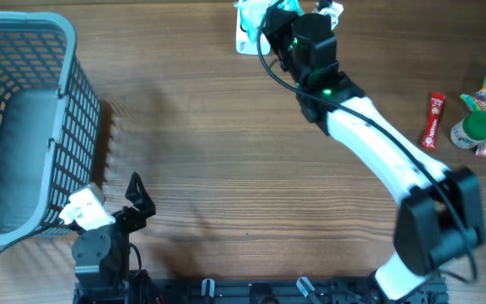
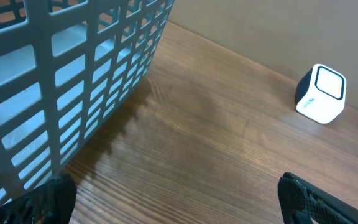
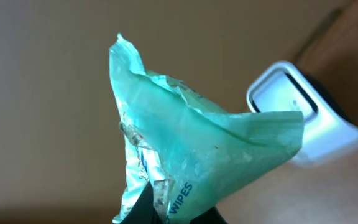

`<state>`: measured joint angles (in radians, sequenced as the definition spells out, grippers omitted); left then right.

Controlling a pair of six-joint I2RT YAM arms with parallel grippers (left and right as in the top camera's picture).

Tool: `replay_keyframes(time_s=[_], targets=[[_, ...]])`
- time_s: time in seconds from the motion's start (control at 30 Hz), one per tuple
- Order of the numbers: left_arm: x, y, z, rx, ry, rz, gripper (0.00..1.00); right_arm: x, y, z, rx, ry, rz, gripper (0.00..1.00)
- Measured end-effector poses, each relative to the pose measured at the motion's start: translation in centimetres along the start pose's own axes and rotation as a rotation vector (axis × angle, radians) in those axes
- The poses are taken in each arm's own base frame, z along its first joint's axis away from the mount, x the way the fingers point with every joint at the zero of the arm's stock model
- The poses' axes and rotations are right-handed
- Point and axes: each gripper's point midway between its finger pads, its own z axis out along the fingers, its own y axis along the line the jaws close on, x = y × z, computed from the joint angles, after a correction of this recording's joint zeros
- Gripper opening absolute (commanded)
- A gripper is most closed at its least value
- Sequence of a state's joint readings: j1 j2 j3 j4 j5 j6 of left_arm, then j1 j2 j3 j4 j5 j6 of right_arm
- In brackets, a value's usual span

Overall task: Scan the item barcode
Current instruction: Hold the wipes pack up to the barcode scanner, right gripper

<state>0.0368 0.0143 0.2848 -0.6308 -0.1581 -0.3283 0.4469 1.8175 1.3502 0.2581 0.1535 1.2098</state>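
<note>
Far left, basket [image 1: 24, 127] beside left tool [image 1: 140, 198], spread wide, holding nothing. Open room across middle of bench [image 1: 226, 194]. At far edge, scanner [image 1: 245, 34]; just beside it, wipes [image 3: 191, 155] held aloft, one crumpled end clamped in right tool [image 3: 166, 213]. Light, floppy, slick film; likely to sag, best pinched at sealed end. Far right, snacks [image 1: 479, 118], well apart.

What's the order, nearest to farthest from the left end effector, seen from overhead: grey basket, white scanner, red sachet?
1. The grey basket, right beside the left end effector, on the table's left side.
2. The white scanner, at the top centre.
3. The red sachet, far over on the right.
</note>
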Motion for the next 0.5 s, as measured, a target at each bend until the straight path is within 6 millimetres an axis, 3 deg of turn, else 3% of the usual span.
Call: replay_keyframes(time_s=[0.03,0.1,0.2,0.27,0.37,0.43,0.5], targets=[[0.0,0.0,0.0,0.0,0.0,0.0,1.0,-0.3,-0.1,1.2,-0.04,-0.045,0.008,0.04],[0.0,0.0,0.0,0.0,0.0,0.0,1.0,0.2,-2.5,4.0,-0.068,-0.098,0.024,0.05],[0.0,0.0,0.0,0.001,-0.001,0.0,1.0,3.1,-9.9,8.4,0.048,-0.074,0.096,0.05],[0.0,0.0,0.0,0.001,-0.001,0.0,1.0,3.8,-11.4,11.3,0.065,-0.068,0.121,0.05],[0.0,0.0,0.0,0.001,-0.001,0.0,1.0,3.3,-10.0,13.8,0.084,-0.069,0.135,0.05],[0.0,0.0,0.0,0.0,-0.001,0.0,1.0,2.0,-7.6,14.3,0.049,-0.098,0.142,0.05],[0.0,0.0,0.0,0.0,-0.001,0.0,1.0,1.1,-7.0,14.4,0.037,-0.111,0.147,0.05]])
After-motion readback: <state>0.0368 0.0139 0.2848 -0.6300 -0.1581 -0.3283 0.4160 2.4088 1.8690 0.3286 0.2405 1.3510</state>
